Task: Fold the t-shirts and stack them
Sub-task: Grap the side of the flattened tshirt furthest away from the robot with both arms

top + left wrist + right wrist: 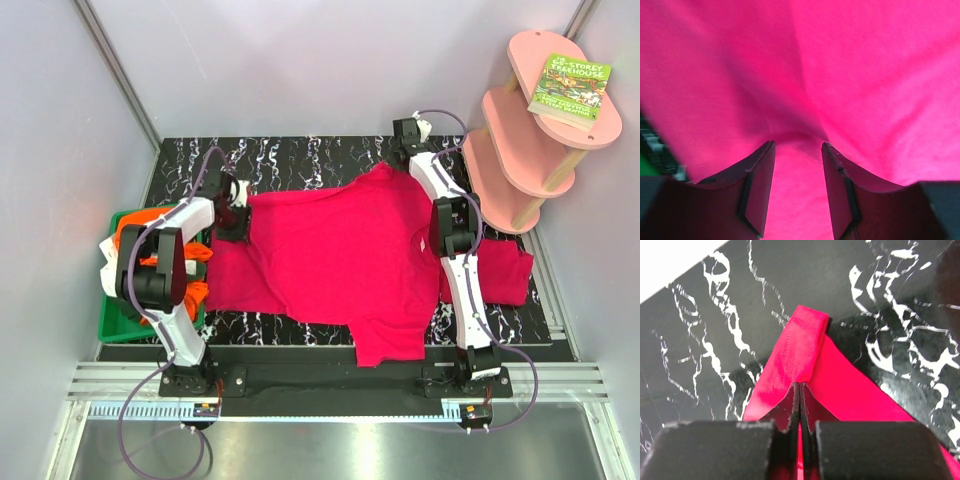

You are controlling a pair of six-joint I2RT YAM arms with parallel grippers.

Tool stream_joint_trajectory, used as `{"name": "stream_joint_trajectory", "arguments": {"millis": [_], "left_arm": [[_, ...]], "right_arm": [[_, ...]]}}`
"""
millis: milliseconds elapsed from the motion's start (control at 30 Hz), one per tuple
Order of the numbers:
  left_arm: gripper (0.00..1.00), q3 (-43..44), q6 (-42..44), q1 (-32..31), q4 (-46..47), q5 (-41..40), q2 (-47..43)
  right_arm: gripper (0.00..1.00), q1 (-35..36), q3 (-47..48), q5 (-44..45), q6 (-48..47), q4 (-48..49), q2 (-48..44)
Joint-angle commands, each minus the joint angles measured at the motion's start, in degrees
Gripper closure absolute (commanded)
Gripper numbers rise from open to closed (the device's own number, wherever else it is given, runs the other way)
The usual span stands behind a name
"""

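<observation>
- The right end effector [800, 390] has its jaws pressed together on a hemmed corner of the spread t-shirt [340, 250], apparently the far sleeve. The rest of that shirt runs away from it towards the arm bases and the left arm.
- The left end effector [238, 215] sits at the shirt's other far corner. Its fingers [757, 195] stand partly apart with creased crimson cloth lying beneath them, not gripped.
- Only the right end effector therefore holds the far edge, and the shirt's long axis runs from it to the other.
- The body of the shirt lies flat on the surface [300, 160] on the near side of both, so I judge that any fold would carry that edge nearwards.
- A second t-shirt [508, 275] lies near-side and outboard of the right end effector, partly under its arm.
- The orange and white t-shirts [140, 225] sit in the green tray [115, 320], outboard of the left end effector.
</observation>
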Motion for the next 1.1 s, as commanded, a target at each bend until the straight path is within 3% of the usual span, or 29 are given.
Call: {"name": "stream_joint_trajectory", "arguments": {"millis": [0,367,1067], "left_arm": [[0.52,6.80,-1.43,2.48,4.97,-6.40,-1.45],[0.51,23.42,-6.53,7.23,2.16,-8.78,10.50],[0.51,27.39,-8.81,8.99,0.39,-10.71,17.01]], "right_arm": [[1.00,1.28,-2.21,1.68,-1.93,1.60,-7.56],[1.00,1.37,-6.08,1.51,-3.34,1.86,-11.17],[1.00,1.37,-6.26,-0.16,-3.08,2.65,-10.38]]}}
